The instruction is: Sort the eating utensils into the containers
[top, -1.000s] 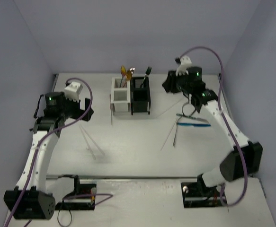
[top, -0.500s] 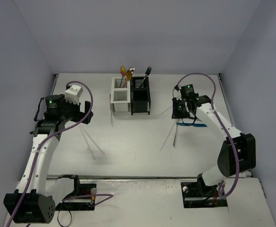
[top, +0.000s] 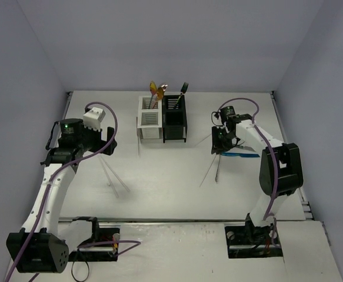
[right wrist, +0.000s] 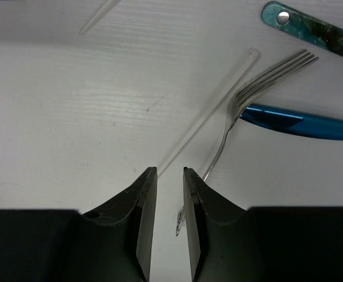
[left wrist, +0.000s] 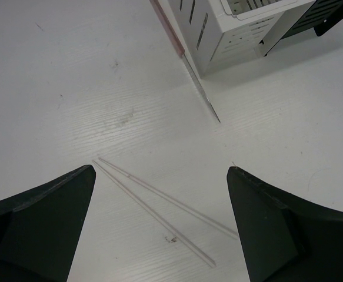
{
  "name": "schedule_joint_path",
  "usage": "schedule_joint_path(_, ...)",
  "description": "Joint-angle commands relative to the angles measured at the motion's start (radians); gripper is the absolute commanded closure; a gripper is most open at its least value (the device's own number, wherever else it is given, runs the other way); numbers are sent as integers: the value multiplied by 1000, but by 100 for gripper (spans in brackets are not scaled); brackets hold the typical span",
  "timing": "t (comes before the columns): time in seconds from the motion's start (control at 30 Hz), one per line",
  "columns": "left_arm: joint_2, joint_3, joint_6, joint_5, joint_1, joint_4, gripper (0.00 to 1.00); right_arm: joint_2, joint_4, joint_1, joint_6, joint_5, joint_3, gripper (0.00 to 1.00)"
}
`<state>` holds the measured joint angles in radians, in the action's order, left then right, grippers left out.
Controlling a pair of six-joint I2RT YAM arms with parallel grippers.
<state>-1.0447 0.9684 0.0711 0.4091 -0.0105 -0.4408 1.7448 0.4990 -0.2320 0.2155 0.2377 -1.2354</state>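
Note:
The white caddy and black caddy stand joined at the back centre, with gold spoons and a dark utensil upright in them. My left gripper is wide open and empty above two clear sticks, which also show in the top view. A pink-handled knife lies beside the white caddy. My right gripper hovers low with its jaws a narrow gap apart and holds nothing. It is over a silver fork and a clear stick.
A blue utensil and a teal handle lie just beyond the fork. Another clear stick lies at the far left of the right wrist view. Purple cables loop over both arms. Grey walls close in the table on three sides.
My right arm has come down from high at the back right to low over the fork and blue utensil. My left arm has dipped slightly.

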Motion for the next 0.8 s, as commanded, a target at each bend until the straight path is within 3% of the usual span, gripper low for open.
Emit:
schedule_joint_path(0.0,-4,3,2,-4,4,72,7,41,36,28,-13,30,-78,79)
schedule_joint_path(0.37,-21,-16,0,-1,4,91,7,107,70,75,-53,29,-124,72)
schedule_joint_path(0.77,-40,-23,-2,9,4,112,7,187,73,109,-51,15,-164,73)
